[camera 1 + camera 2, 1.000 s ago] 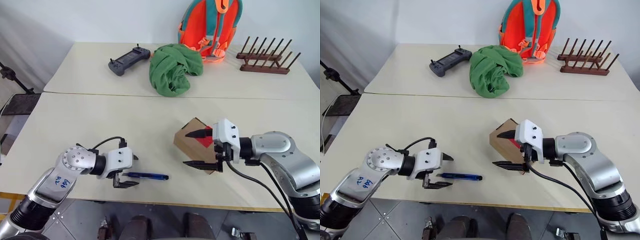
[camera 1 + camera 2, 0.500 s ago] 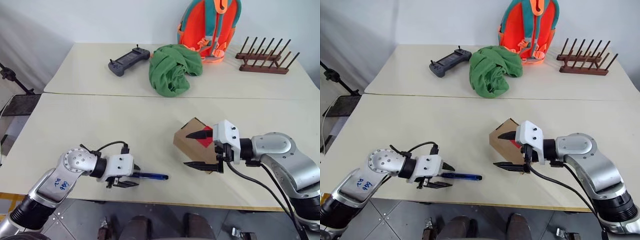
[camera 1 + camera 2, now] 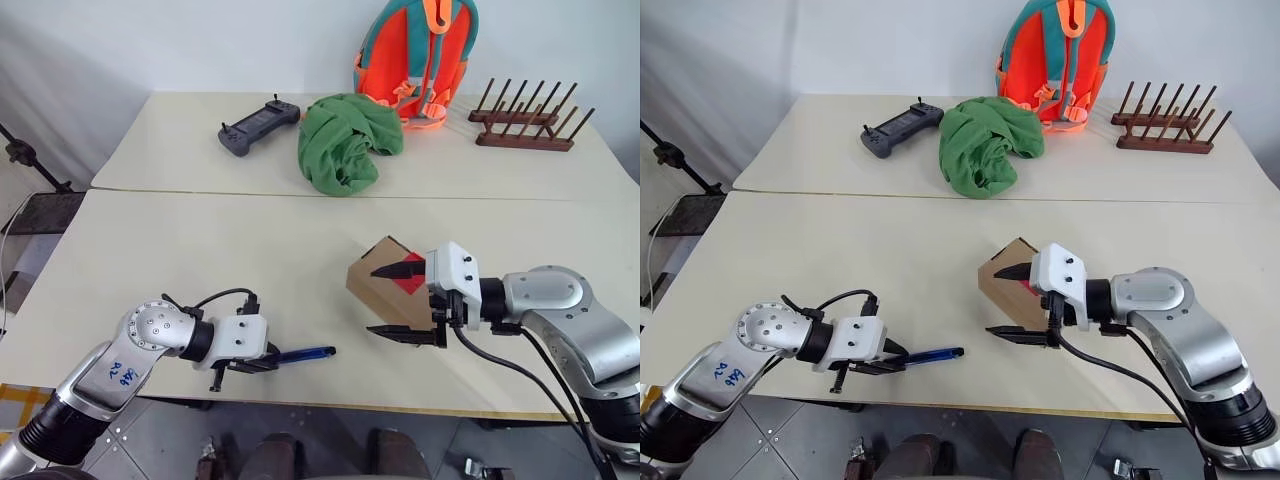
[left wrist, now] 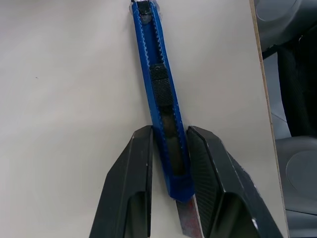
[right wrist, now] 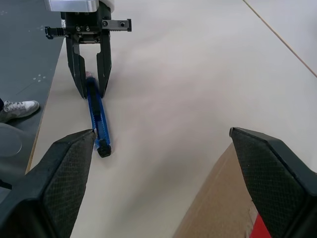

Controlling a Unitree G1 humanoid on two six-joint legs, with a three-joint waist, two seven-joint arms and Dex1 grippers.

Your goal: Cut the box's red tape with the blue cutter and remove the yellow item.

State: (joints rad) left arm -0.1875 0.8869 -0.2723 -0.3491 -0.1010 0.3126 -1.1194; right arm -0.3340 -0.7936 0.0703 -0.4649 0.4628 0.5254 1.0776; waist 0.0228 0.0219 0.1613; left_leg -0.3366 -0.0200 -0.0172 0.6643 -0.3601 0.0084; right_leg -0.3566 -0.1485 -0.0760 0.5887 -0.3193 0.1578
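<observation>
The blue cutter (image 4: 161, 94) lies near the table's (image 3: 250, 250) front edge, its blade end pinched between the left gripper's (image 4: 169, 163) narrowed fingers. So short a hold could let the slim ribbed plastic pivot or slip. The right gripper (image 3: 403, 300) stands wide around the box (image 3: 375, 285) — plain cardboard, glossy red tape (image 3: 408, 280) on top.
</observation>
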